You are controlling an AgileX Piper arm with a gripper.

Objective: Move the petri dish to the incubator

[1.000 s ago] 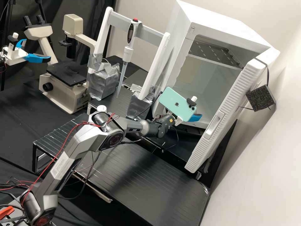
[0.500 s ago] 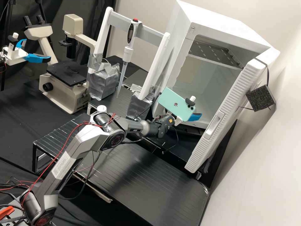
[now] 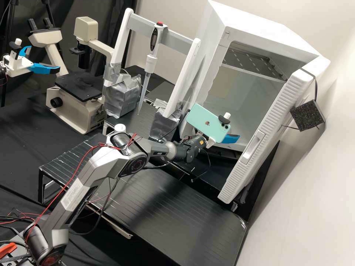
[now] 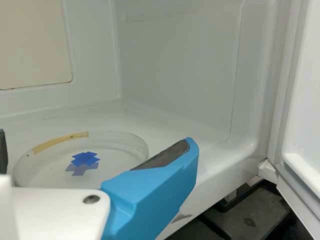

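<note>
Looking inside, we see the clear dish (image 4: pixel 120 150) flat on the floor of the white incubator (image 3: pixel 259 22), with blue bits (image 4: pixel 85 160) in its middle. Our gripper (image 3: pixel 231 139) is at the incubator's mouth, near the dish, and its blue fingers (image 4: pixel 160 185) are wide apart. We can't tell if they touch the dish. A green phone (image 3: pixel 207 122) sits on the gripper. The door (image 3: pixel 271 122) is open. Farther off, we see the pipette (image 3: pixel 150 62) on its white stand (image 3: pixel 181 79), then the microscope (image 3: pixel 70 107).

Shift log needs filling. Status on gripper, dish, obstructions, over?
Gripper open. Petri dish on incubator floor. Incubator door open, not in the way.
</note>
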